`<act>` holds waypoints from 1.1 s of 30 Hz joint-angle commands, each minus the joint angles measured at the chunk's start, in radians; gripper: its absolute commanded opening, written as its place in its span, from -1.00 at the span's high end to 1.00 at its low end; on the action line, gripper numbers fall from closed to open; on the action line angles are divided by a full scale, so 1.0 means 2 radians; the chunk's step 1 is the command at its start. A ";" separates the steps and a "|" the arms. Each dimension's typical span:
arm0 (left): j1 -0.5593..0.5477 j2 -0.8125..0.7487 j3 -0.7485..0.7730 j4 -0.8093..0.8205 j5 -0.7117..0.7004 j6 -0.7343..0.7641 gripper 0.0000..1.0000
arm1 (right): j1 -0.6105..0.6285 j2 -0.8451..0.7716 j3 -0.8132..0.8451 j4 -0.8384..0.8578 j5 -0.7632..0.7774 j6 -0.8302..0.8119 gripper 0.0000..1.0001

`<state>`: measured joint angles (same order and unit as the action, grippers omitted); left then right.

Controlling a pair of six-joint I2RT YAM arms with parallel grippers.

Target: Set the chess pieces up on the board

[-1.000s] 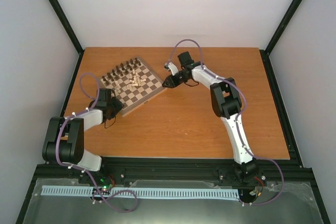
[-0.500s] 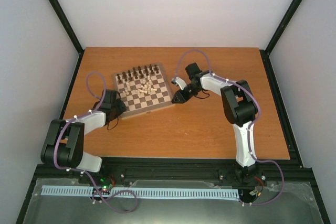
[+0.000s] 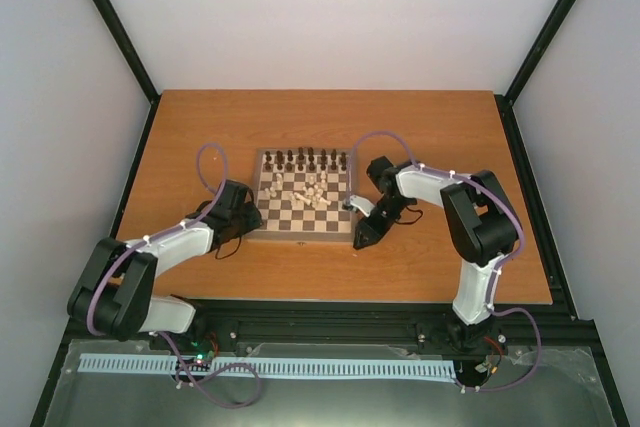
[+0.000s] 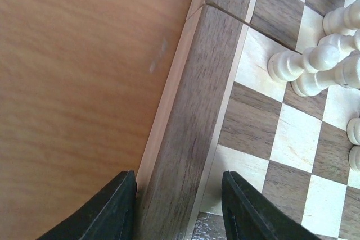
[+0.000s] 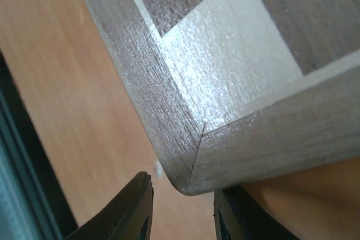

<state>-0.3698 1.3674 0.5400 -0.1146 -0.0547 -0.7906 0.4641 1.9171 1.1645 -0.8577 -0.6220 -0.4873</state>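
Observation:
The board (image 3: 300, 233) lies squarely at the table's middle. Dark chess pieces (image 3: 305, 159) stand in a row along its far edge. Cream chess pieces (image 3: 306, 193) lie in a loose heap near its middle, and they also show in the left wrist view (image 4: 315, 60). My left gripper (image 3: 250, 219) is at the board's left edge. In the left wrist view the left gripper (image 4: 179, 206) is partly open across the brown border frame (image 4: 191, 111). My right gripper (image 3: 358, 239) is at the near right corner. In the right wrist view the right gripper (image 5: 181, 206) is partly open at that corner of the board (image 5: 236, 60).
The orange-brown table (image 3: 420, 257) runs out to black frame rails on all sides but the far one, with pale walls beyond. A black rail (image 3: 330, 312) carrying both arm bases runs along the near edge.
The board has slid from the far left toward the near middle and turned square to the table. Both grippers moved with it, staying on the same edge and corner.

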 commanded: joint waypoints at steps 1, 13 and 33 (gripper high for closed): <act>-0.030 -0.032 -0.023 -0.058 0.089 0.007 0.15 | 0.027 -0.035 -0.033 -0.002 -0.036 -0.031 0.36; -0.029 -0.093 0.028 -0.158 -0.005 0.006 -0.12 | -0.084 -0.136 -0.045 -0.028 -0.034 -0.042 0.20; -0.017 0.024 0.000 -0.022 0.120 0.054 0.05 | -0.092 -0.003 0.008 0.035 -0.070 0.006 0.24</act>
<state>-0.3996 1.3872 0.5842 -0.2050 0.1024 -0.7223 0.2756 1.9034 1.1866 -0.7948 -0.7204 -0.4717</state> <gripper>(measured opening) 0.477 0.386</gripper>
